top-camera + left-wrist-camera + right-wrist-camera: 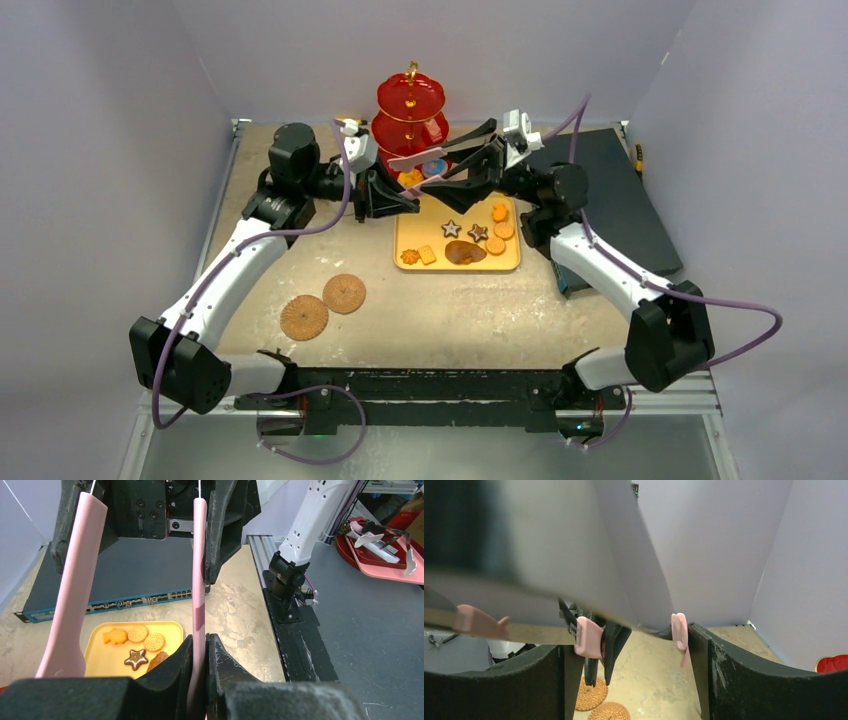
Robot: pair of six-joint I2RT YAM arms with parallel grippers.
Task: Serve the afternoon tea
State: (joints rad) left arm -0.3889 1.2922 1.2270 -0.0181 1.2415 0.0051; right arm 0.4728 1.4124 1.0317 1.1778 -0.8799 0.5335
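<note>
The red three-tier stand (411, 108) with a gold handle stands at the back. In front of it lies the yellow tray (508, 262) with biscuits (478, 232), among them star and round ones (145, 639). Pink-handled tongs (418, 157) hang above the tray's far end, between both grippers. My left gripper (400, 195) (200, 650) is shut on one pink arm (200, 580). The other arm (75, 590) hangs free of it. My right gripper (447, 165) (634, 650) straddles both arms, its fingers (719, 675) lying against their outer sides.
Two woven coasters (304, 316) (344, 292) lie at the front left of the table. A dark flat box (610, 195) fills the right side. Beyond the table edge in the left wrist view sits a pink tray (390, 565) with metal tongs.
</note>
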